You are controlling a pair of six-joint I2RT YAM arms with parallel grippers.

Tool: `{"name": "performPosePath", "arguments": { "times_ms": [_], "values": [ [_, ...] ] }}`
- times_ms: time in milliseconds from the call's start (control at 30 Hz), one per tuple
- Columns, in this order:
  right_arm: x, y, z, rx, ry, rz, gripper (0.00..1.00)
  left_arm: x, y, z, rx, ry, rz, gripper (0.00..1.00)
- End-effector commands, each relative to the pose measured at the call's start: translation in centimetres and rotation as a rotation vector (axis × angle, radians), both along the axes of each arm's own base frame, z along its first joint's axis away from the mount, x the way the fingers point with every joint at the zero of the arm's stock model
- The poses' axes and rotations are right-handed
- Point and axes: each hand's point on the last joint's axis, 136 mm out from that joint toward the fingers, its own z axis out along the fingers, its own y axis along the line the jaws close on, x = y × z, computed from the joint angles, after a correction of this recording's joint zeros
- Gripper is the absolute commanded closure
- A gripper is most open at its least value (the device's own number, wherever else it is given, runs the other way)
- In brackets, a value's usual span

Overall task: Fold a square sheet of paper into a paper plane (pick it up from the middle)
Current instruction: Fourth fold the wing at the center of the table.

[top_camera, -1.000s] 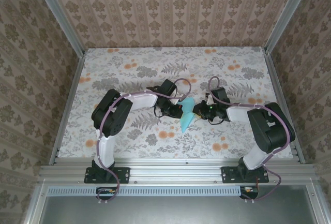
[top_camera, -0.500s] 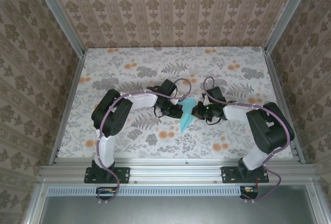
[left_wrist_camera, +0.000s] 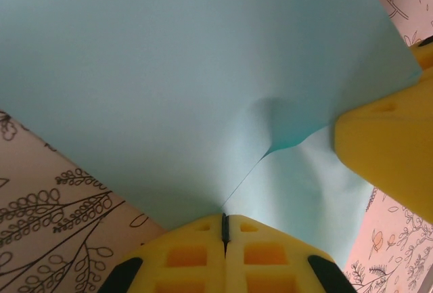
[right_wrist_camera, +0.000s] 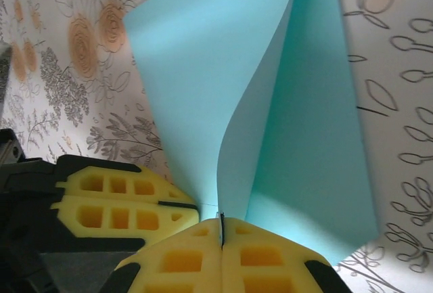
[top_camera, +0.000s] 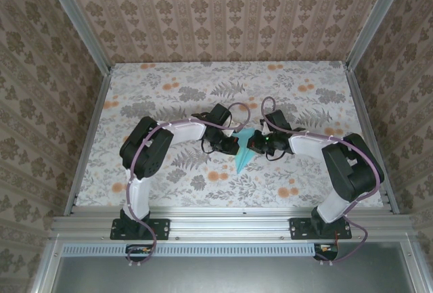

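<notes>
Spanning the enclosure floor, the floral tabletop (top_camera: 169, 80) is recorded from above. The left arm (top_camera: 145, 151) and right arm (top_camera: 348, 168) are bent inward to meet at its middle. Between the left gripper (top_camera: 235, 145) and right gripper (top_camera: 252, 146) the paper plane (top_camera: 242, 161) is held, its point directed toward the near edge. Contact with the table cannot be told.

Left wrist view: a broad turquoise panel is noted, softly dented, with a crease running down into this gripper's yellow pads (left_wrist_camera: 196, 252). These are pressed tight together on the paper. A yellow finger (left_wrist_camera: 392, 158) of the other gripper is seen at right.

Right wrist view: two turquoise flaps are splayed from a fold, which is pinched between fully closed pads (right_wrist_camera: 257, 259). The left gripper's pads (right_wrist_camera: 115, 201) are noted just beside.
</notes>
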Motion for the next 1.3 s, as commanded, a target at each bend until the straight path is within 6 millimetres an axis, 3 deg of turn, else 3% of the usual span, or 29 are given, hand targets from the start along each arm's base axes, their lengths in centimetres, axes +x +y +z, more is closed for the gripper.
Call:
{"name": "performPosePath", "arguments": {
  "times_ms": [0,800,1267],
  "values": [
    [-0.1,0.5,-0.1,-0.012,0.011,0.034,0.94,-3.6,8.9,-9.8,0.424,0.108,0.022,0.97],
    [-0.1,2.8,-1.3,-0.002,0.050,0.104,0.92,-3.7,9.2,-10.0,0.405,0.116,0.034,0.98],
    [0.1,3.6,-2.0,0.080,0.072,0.076,0.92,-2.7,7.9,-7.7,0.274,0.104,0.103,1.00]
  ]
}}
